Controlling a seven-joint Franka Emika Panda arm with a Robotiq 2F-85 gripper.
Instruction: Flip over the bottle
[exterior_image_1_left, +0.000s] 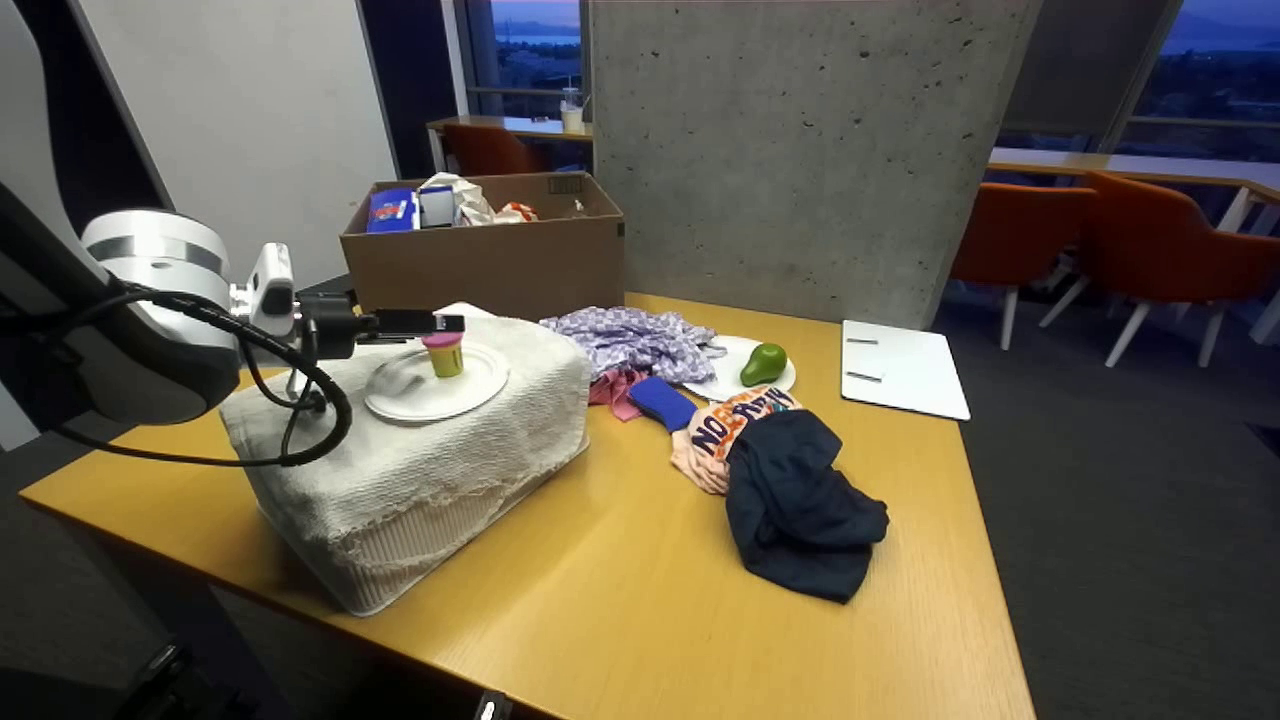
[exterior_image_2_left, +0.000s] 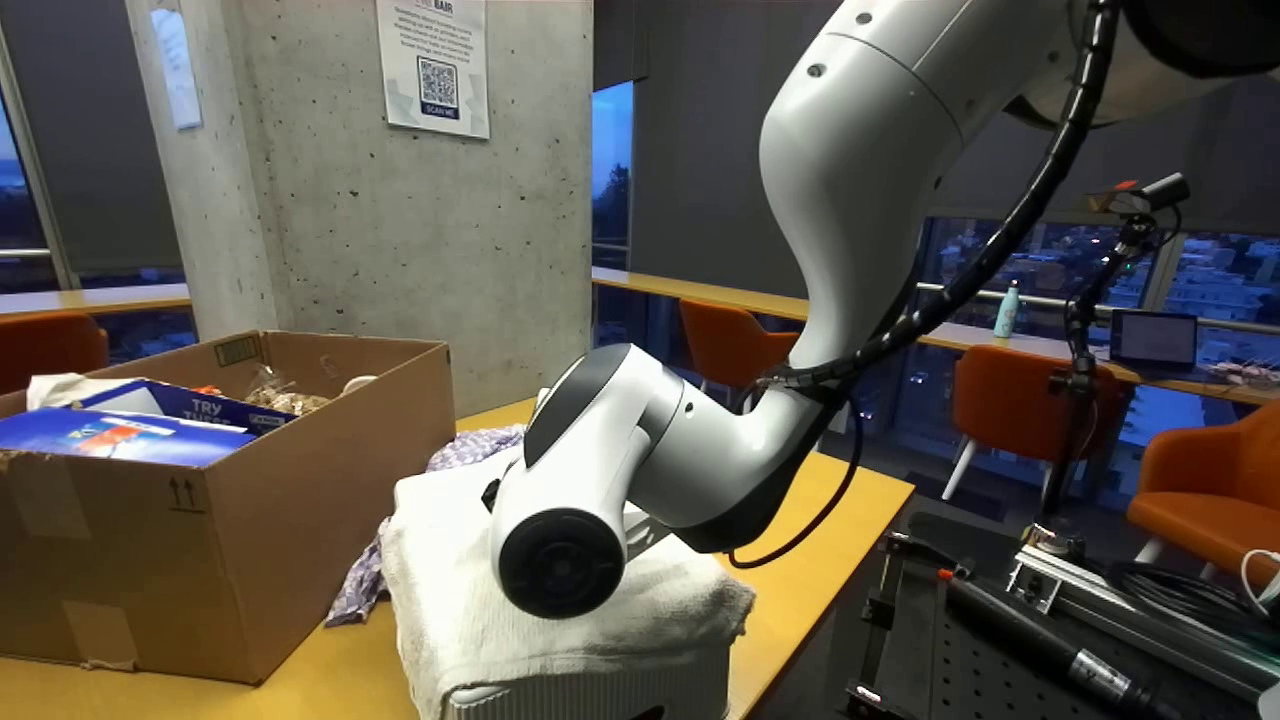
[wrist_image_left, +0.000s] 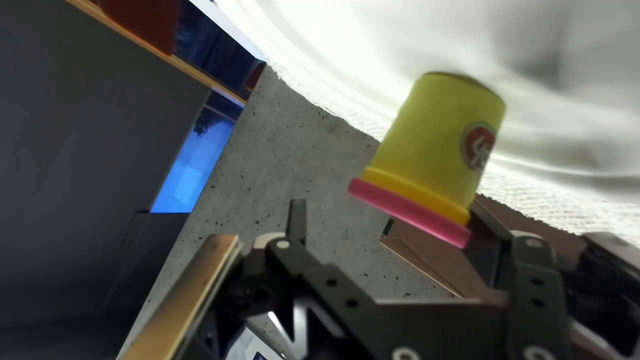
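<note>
On the round white plate (exterior_image_1_left: 482, 388) stood the bottle (wrist_image_left: 432, 145), a stubby yellow tub with a pink lid (wrist_image_left: 409, 213), upright with the lid uppermost. Over the plate, the claw (wrist_image_left: 387, 210) was spread wide, and in the wrist view the lid showed between its fingers (wrist_image_left: 297, 220); one finger was just beside the lid's edge, though whether they touched I could not tell. Under the plate, a cream towel (exterior_image_1_left: 470, 450) covered a ribbed base (exterior_image_1_left: 425, 538) on the wooden bench (exterior_image_1_left: 600, 590). Just behind the plate was a cardboard box (exterior_image_1_left: 490, 265), with a blue carton (exterior_image_1_left: 391, 210) and other packaging (exterior_image_1_left: 437, 207) inside. To the plate's right, in an exterior view, a lavender patterned cloth (exterior_image_1_left: 635, 342) lay nearest, then a pink cloth (exterior_image_1_left: 617, 393) and a blue sponge (exterior_image_1_left: 661, 402). Farther from the plate on that side, a second plate (exterior_image_1_left: 728, 362) held a green avocado (exterior_image_1_left: 764, 365), and a lettered peach garment (exterior_image_1_left: 712, 450) lay partly under a crumpled navy cloth (exterior_image_1_left: 805, 515). Farthest from the plate along the bench was a flat white board (exterior_image_1_left: 908, 368). Beyond the plate and bench rose a concrete pillar (exterior_image_1_left: 800, 160), and well past them stood orange chairs (exterior_image_1_left: 1150, 245), in both exterior views.
</note>
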